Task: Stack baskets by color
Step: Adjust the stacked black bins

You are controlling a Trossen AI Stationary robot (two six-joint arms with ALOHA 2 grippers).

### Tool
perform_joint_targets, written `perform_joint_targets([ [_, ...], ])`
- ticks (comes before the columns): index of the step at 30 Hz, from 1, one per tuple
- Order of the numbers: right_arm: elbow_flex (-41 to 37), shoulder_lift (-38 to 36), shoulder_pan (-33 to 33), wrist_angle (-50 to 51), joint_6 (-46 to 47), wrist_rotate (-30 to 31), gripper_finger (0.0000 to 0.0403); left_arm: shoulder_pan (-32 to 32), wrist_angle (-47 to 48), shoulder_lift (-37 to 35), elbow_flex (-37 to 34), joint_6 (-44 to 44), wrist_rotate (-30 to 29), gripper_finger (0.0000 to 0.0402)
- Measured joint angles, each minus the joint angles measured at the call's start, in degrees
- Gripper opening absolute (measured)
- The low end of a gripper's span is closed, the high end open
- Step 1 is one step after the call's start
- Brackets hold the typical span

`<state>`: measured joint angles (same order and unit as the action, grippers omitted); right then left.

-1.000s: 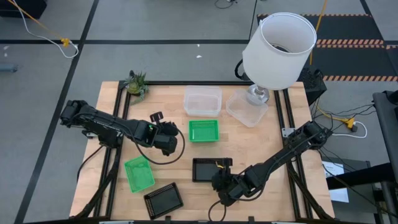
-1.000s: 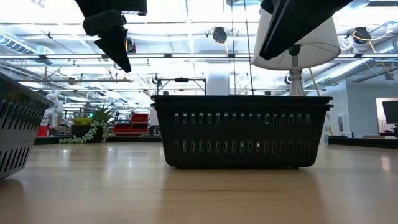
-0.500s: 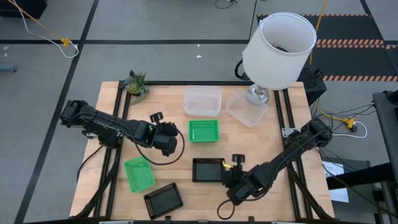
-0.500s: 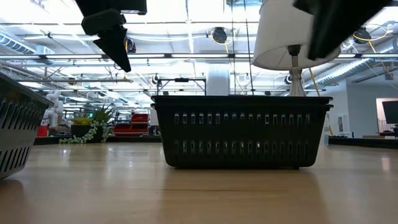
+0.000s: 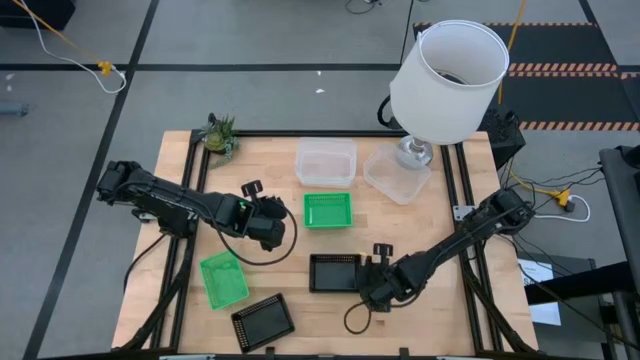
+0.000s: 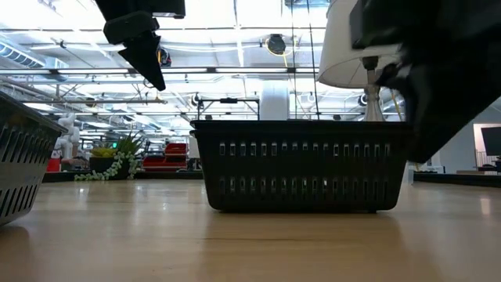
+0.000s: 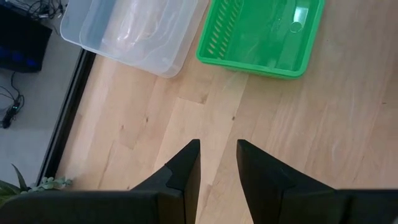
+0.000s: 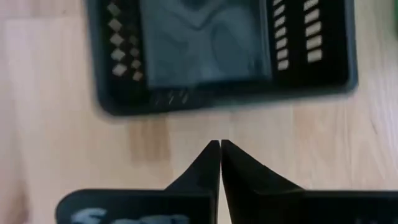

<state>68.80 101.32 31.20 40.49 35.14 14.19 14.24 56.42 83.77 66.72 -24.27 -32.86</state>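
Two clear baskets (image 5: 326, 162) (image 5: 397, 175) rest on the table at the far side. One green basket (image 5: 327, 210) sits mid-table and another (image 5: 223, 279) near the left front. A black basket (image 5: 335, 272) sits on the table at the front centre, a second black one (image 5: 263, 320) at the near edge. My right gripper (image 8: 220, 146) is shut, low over bare wood just off the centre black basket's (image 8: 221, 53) wall, on its right side (image 5: 368, 272). My left gripper (image 7: 217, 149) hangs open above the table, left of the green basket (image 7: 258, 34) and a clear one (image 7: 130, 31).
A big white lampshade (image 5: 450, 70) on its stand rises over the far right corner. A small plant (image 5: 220, 135) sits at the far left corner. Bare wood lies between the mid-table green basket and the front black one. In the low view the right arm (image 6: 438, 86) hangs beside that basket (image 6: 301, 164).
My right gripper has swung from the centre black basket's near side toward the table's right edge and come down beside the basket's right wall. The baskets have not moved.
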Motion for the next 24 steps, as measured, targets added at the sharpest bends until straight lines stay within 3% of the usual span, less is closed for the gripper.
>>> perform_joint_targets([
  [9, -2.7, 0.0, -3.1, -9.4, -3.5, -0.9, 0.0001, 0.0, -0.1, 0.0, 0.0, 0.1, 0.0, 0.0106],
  [24, -2.7, 0.0, -3.1, -12.5, -6.0, -0.8, 0.0001, 0.0, -0.5, 0.0, 0.0, 0.5, 0.0, 0.0106],
])
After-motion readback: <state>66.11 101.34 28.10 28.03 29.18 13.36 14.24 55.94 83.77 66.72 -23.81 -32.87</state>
